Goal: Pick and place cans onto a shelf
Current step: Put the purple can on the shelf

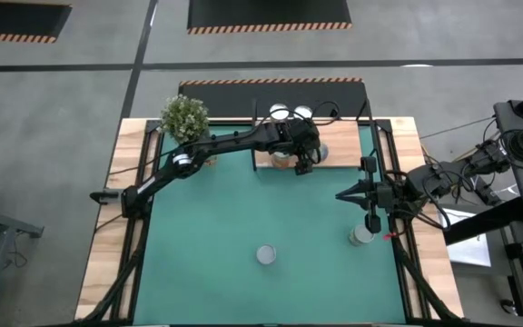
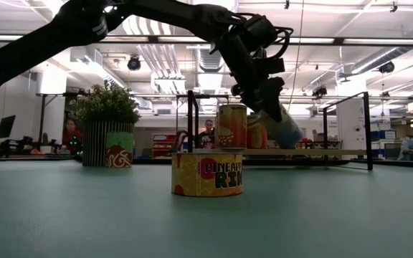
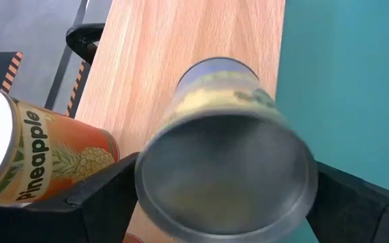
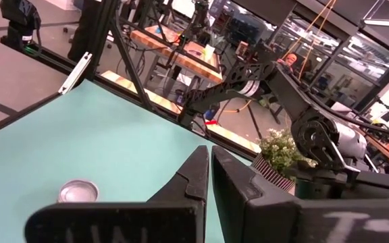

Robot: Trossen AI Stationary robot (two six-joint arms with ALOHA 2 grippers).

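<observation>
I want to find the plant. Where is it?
In the high view, the potted plant stands at the table's far left corner, left of the shelf, beside the left arm.

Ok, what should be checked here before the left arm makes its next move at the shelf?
1. Can at left gripper, over the shelf: ok.
2. Can upright: not ok, it is tilted.
3. Can let go: cannot tell.
4. Can apart from the pineapple can beside it: ok.
5. Right gripper shut, out of the way at the right side of the mat: ok.
</observation>
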